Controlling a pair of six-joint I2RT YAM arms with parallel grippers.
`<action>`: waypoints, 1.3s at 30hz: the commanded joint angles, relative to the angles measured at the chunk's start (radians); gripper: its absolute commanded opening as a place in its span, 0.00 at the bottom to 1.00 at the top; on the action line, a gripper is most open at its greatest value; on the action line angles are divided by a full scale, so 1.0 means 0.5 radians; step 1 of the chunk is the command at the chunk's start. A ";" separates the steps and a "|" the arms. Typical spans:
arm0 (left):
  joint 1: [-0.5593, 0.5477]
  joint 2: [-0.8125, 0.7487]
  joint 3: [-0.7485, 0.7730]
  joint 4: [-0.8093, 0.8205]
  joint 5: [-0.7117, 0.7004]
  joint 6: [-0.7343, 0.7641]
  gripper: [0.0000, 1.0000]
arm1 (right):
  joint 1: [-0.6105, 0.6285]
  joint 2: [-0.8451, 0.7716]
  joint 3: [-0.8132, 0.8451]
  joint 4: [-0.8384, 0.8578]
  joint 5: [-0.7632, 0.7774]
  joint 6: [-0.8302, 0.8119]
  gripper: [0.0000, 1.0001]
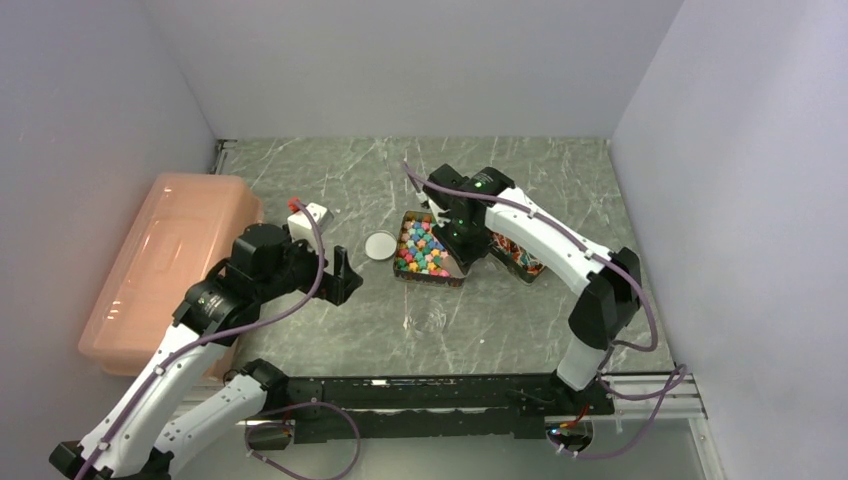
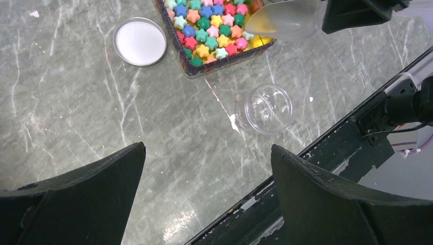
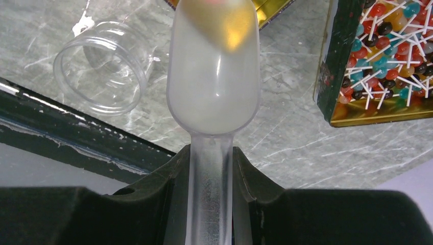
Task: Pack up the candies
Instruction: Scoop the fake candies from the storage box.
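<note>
Left wrist shows lid [image 2: 139, 42], right wrist lollipops [image 3: 388, 46]

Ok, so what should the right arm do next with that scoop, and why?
Probably dip the scoop into the tin and gather star candies. The right gripper holds it over the tin's edge, it looks empty, and the jar sits open and empty nearby.

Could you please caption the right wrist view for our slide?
Right gripper holds a translucent scoop between a clear jar and lollipop tin.
</note>
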 commanded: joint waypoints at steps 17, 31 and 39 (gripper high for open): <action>0.000 -0.164 -0.178 0.218 -0.117 0.088 0.99 | -0.113 0.521 0.302 -0.031 0.039 -0.038 0.00; 0.030 -0.166 -0.187 0.215 -0.136 0.094 1.00 | -0.142 0.533 0.077 0.505 -0.030 -0.059 0.00; 0.040 -0.167 -0.196 0.214 -0.162 0.092 0.99 | -0.142 0.461 -0.270 0.989 -0.079 -0.011 0.00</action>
